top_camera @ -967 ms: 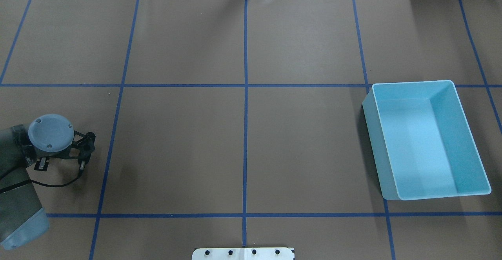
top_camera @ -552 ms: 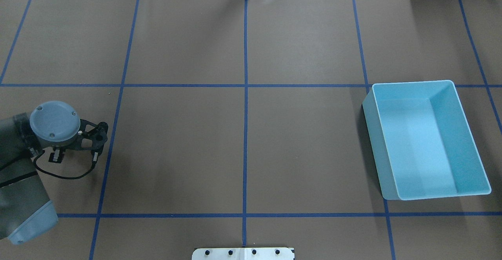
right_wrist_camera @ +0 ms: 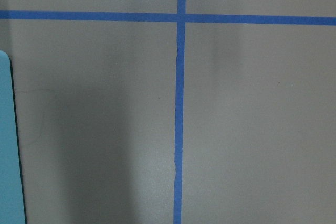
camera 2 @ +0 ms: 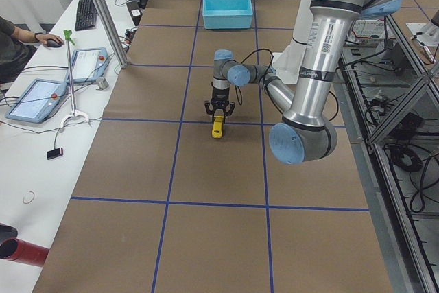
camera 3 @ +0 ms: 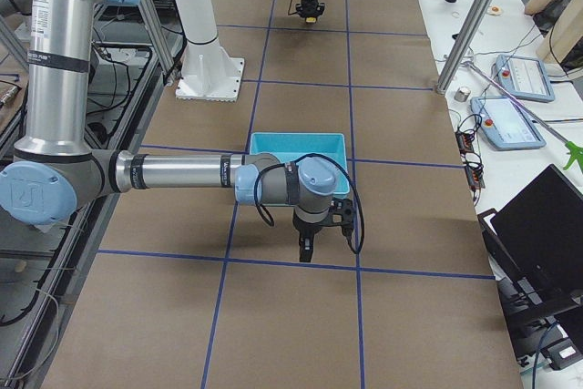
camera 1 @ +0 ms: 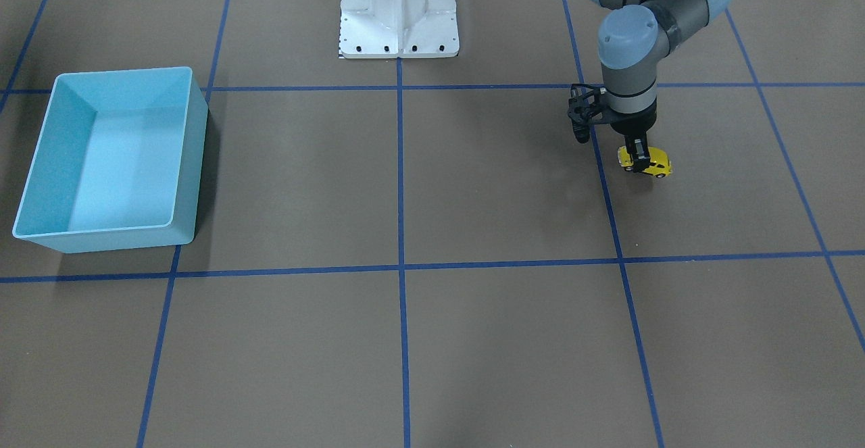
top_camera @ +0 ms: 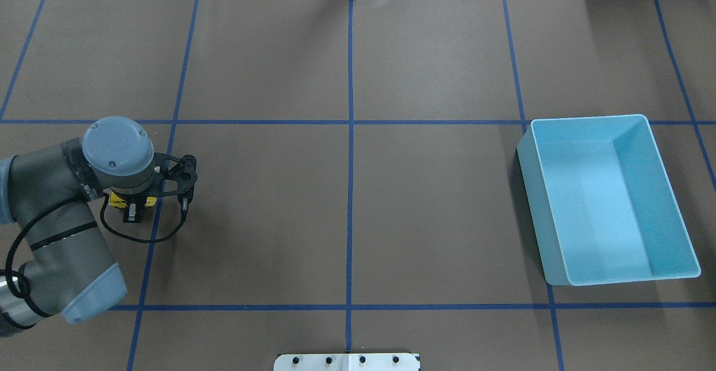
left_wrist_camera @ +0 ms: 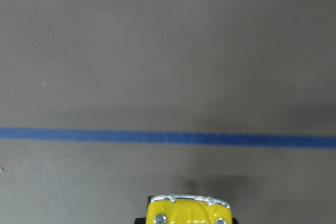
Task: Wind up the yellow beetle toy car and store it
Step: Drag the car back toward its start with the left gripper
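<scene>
Brown paper-covered table (top_camera: pixel 436 52), blue tape grid (top_camera: pixel 350 192); white side desk (camera 2: pixel 27 169) with keyboard (camera 2: pixel 85 13), tablet (camera 2: pixel 38 99).

yellow beetle toy car (camera 1: pixel 659 166): bright yellow, silver trim on the end the left wrist camera sees. bin (camera 1: pixel 196 164): light blue all over. table (camera 1: pixel 500 184): plain brown paper, gridded with blue tape lines (camera 1: pixel 400 178). left arm (camera 1: pixel 632 80): grey, pale blue-grey joint caps. left gripper (camera 1: pixel 640 159): black. base plate (camera 1: pixel 399 9): white, black bolt dots.
</scene>
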